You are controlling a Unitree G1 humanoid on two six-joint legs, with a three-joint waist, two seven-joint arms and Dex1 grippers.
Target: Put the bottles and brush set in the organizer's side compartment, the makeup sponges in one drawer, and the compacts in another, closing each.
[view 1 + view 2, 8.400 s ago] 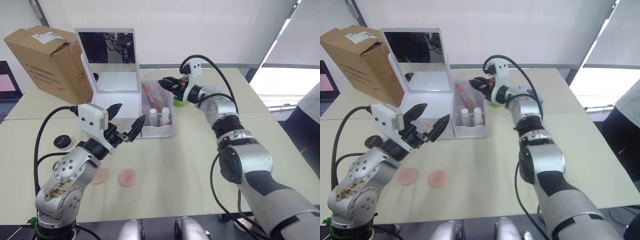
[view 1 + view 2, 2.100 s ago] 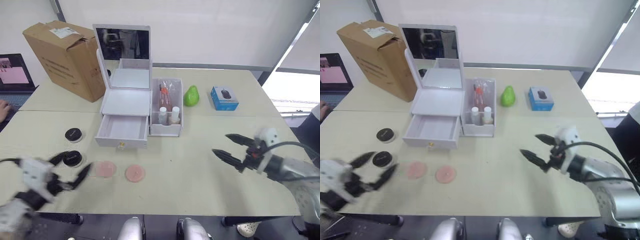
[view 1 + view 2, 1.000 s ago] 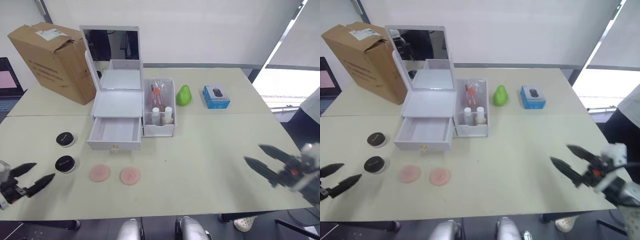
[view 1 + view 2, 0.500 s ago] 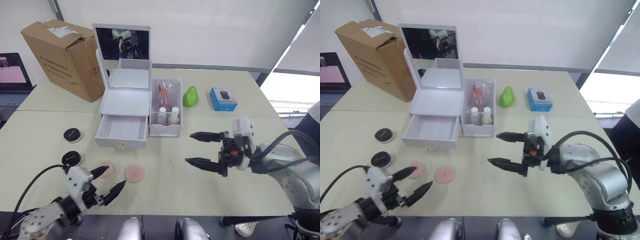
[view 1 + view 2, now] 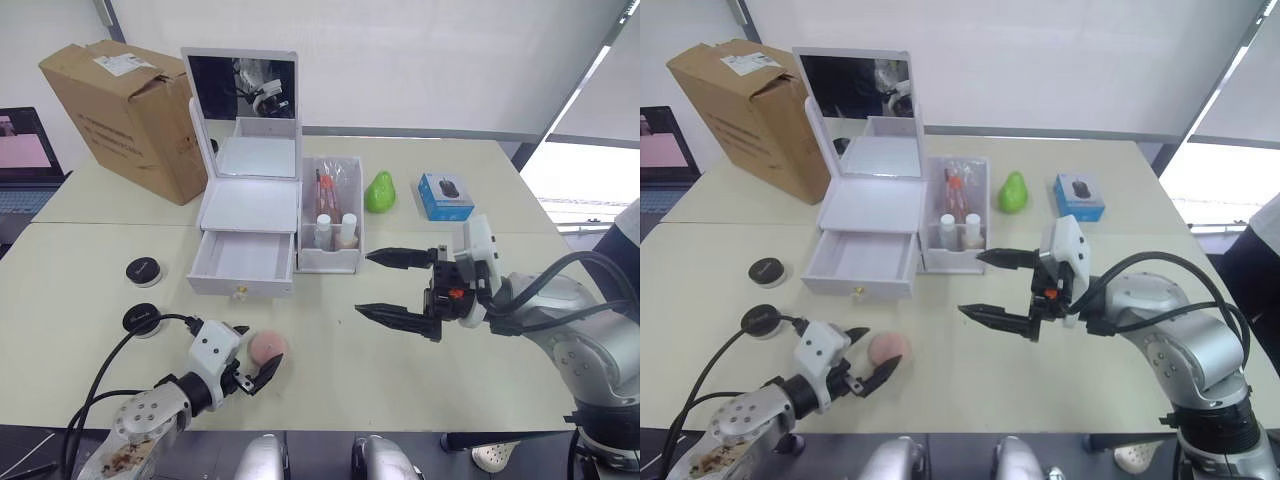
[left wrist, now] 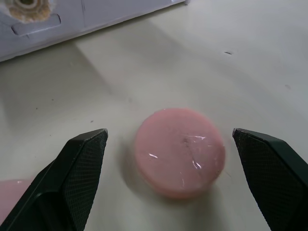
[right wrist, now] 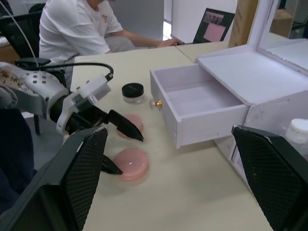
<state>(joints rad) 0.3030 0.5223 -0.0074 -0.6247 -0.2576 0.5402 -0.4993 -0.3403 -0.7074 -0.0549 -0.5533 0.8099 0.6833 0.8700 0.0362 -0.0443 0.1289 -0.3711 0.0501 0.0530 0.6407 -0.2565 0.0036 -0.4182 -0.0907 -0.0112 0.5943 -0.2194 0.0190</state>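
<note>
Left hand (image 5: 248, 374) low over the surface (image 5: 330, 380), fingers spread wide either side of one pink makeup sponge (image 6: 179, 151), not touching it. Second sponge (image 7: 129, 124) lies just beside, toward the compacts (image 5: 143, 320).

Risk: the puff is flat and soft; a close from this low angle may skate over it or push it along the surface instead of lifting. It could also nudge the neighbouring sponge.

Right hand (image 5: 400, 289) hangs wide open and empty in front of the organizer (image 5: 250, 205). Upper drawer (image 5: 245, 262) stands open, empty. Bottles (image 5: 337, 232) and brush set (image 5: 327, 190) already sit in the side compartment (image 5: 331, 262).
</note>
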